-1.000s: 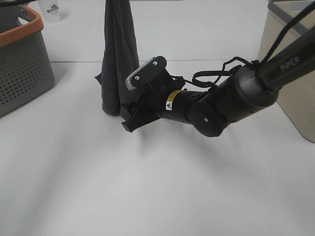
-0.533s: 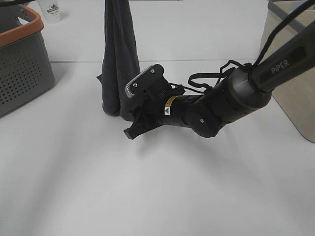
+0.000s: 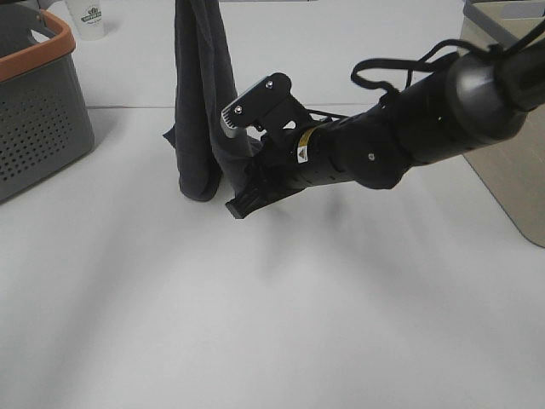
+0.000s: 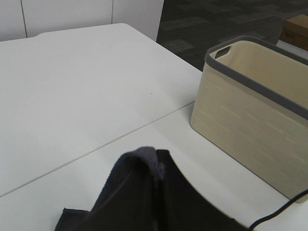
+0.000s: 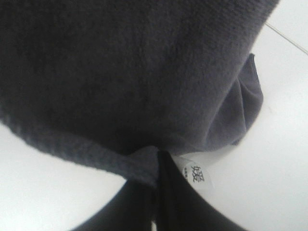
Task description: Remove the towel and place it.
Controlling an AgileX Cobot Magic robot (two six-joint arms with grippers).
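The dark charcoal towel (image 3: pixel 204 102) hangs in a long bunched fold from above the top edge of the exterior view, and its low end hangs just above the white table (image 3: pixel 255 324). My left gripper is out of that view. In the left wrist view the towel (image 4: pixel 144 192) peaks up in a pinch and covers the fingers. My right gripper (image 3: pixel 237 194) is at the towel's low end, shut on its hem. The right wrist view shows the towel (image 5: pixel 125 72) pinched at my right gripper (image 5: pixel 156 161), with the small white tag (image 5: pixel 197 175) beside it.
A grey perforated basket with an orange rim (image 3: pixel 34 94) stands at the far left. A beige bin with a grey rim (image 3: pixel 502 162) stands at the right, also in the left wrist view (image 4: pixel 250 110). A white cup (image 3: pixel 88 19) stands at the back left.
My right arm has lifted its elbow and swung up and to the right. The right gripper stays at the towel's low end and has shifted slightly right.
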